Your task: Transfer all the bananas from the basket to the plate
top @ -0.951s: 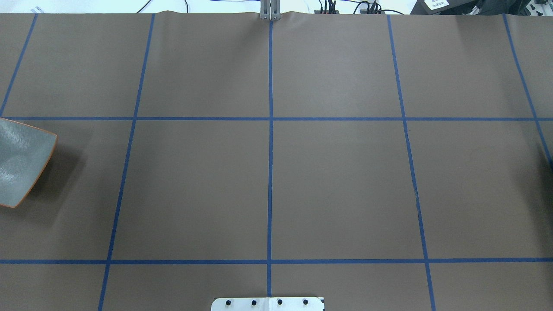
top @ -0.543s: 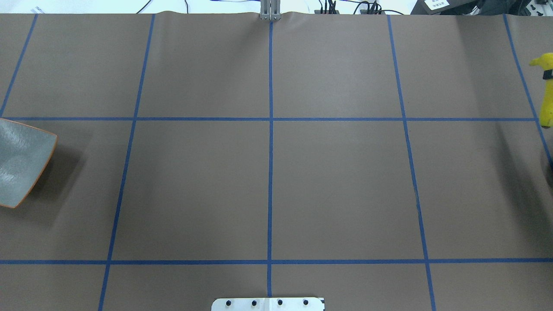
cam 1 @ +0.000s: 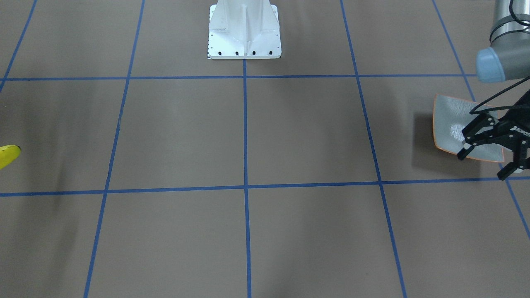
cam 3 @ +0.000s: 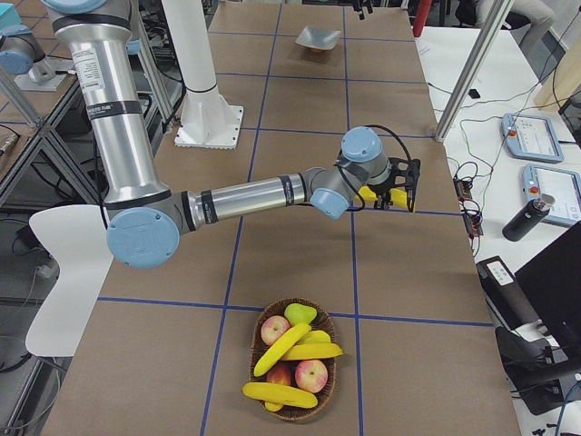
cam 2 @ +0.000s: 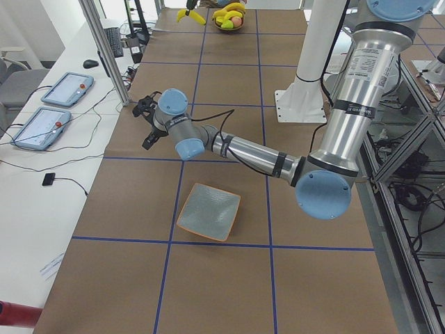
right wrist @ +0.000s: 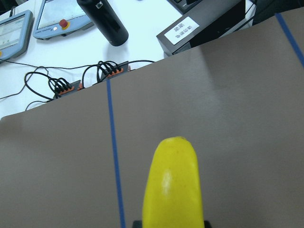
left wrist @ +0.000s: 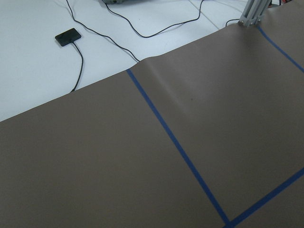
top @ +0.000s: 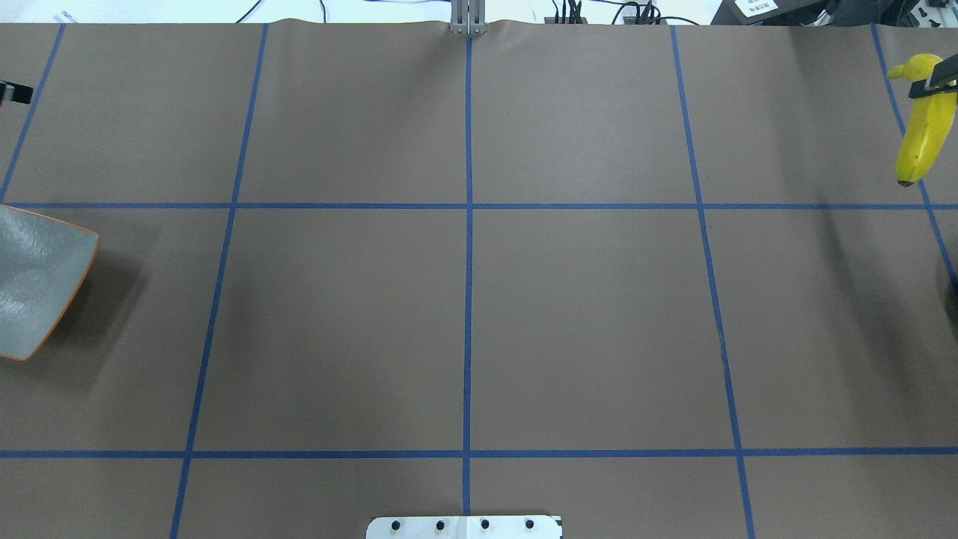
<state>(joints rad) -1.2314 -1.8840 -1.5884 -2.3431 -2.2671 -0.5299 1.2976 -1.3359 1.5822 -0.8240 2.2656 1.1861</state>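
Mid-carry with 1 banana (top: 920, 135), pinched near its stem end by the right gripper (top: 928, 86), fingers clamped tight on it, body hanging tip-down above the far right part of the table. Well apart from the plate (top: 41, 277), lying bare at the opposite end. Left gripper (cam 1: 482, 165) hovering off to one side of the plate, fingers spread wide, holding nothing. In the basket (cam 3: 338, 377), 3 more bananas (cam 3: 280, 394) among apples.

Risks from here, as a judgement:
- Held so close to 1 end, likely to swing or pivot in the pinch on a fast sweep across the table.
- Glossy skin, so liable to slip free partway and land on the brown paper.
- Probably too long a reach for 1 arm, hence a hand-over or a set-down mid-table. Dropped if let go before the other gripper has a firm hold.
- Shallow plate with upturned corners. If released too high or off-centre, apt to bounce or slide over the rim.
- Possible clash with the left gripper waiting by the plate.
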